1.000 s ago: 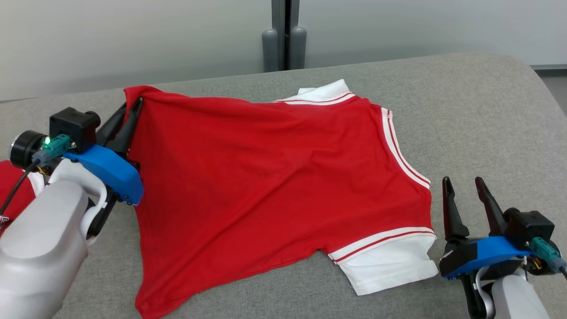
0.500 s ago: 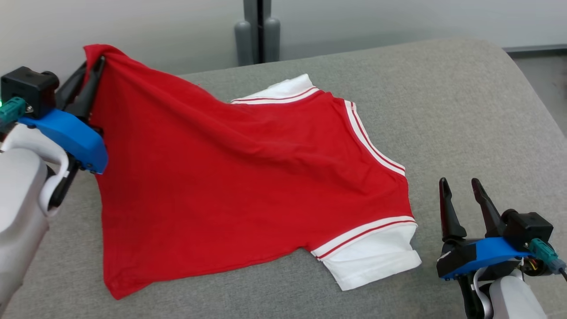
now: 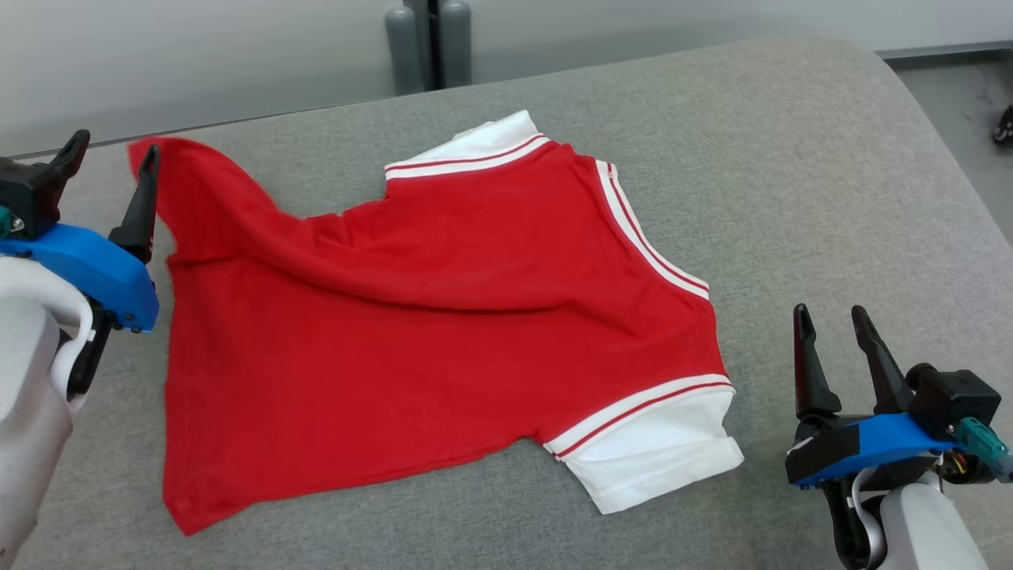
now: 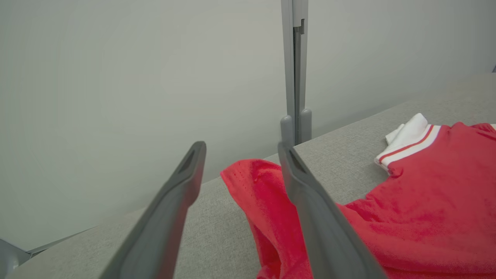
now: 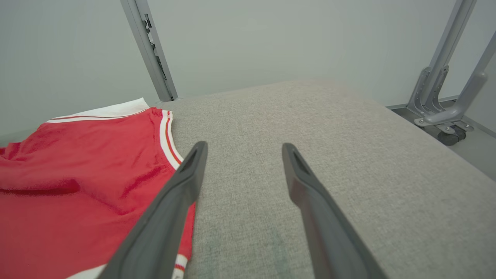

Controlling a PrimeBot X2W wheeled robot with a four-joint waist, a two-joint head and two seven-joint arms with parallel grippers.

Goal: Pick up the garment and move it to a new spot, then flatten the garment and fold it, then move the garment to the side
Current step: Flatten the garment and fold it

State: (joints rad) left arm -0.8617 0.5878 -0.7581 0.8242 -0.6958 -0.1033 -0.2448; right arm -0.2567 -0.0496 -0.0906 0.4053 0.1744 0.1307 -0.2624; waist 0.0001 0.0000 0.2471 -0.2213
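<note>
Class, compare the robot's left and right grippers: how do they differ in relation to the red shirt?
The left gripper has a raised corner of the shirt beside one finger; the right gripper stands apart from the shirt. The left sits higher in the head view than the right. Both are open, holding nothing.

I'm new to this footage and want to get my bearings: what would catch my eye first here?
The red shirt with white sleeves, spread across the grey padded surface at the centre of the head view. One corner of it stands up at the far left, beside the open left gripper, while the open right gripper sits at the lower right, off the cloth.
</note>
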